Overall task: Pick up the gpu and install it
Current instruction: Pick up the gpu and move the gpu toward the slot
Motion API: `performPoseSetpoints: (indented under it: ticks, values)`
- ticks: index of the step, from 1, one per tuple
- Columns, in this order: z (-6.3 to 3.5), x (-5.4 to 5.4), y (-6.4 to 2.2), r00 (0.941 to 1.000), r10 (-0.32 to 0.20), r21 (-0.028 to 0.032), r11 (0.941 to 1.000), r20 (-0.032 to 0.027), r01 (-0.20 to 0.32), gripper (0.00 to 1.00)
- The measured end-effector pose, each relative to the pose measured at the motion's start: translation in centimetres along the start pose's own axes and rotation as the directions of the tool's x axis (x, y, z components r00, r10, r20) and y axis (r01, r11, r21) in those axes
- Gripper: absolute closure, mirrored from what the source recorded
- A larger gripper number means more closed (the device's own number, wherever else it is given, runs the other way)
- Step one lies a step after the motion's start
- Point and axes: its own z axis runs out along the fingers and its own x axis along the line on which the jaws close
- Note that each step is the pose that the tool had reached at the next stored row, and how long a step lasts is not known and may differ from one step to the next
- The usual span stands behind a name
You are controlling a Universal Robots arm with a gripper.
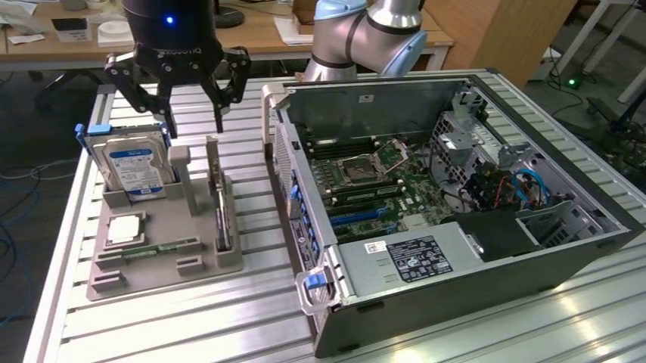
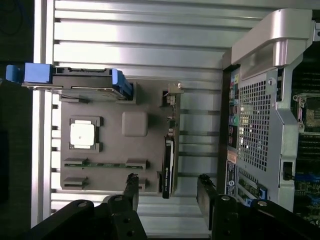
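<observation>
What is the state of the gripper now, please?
Gripper: open, holding nothing, above the gpu.

This looks like a robotics lab or workshop. An open computer case (image 1: 454,212) lies on a slatted aluminium bench (image 1: 181,329), with a grey parts fixture (image 1: 151,278) just beside it on the exterior view's left. A robot arm (image 1: 353,38) stands right behind the case, and a cluttered wooden desk (image 1: 257,36) sits farther back.
</observation>
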Motion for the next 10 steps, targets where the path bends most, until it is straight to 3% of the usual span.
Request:
performPoseSetpoints:
  ticks: [10]
  values:
    - [0.53, 0.00, -0.10, 1.0000, 0.000, 0.0000, 1.0000, 0.0000, 0.000, 0.41]
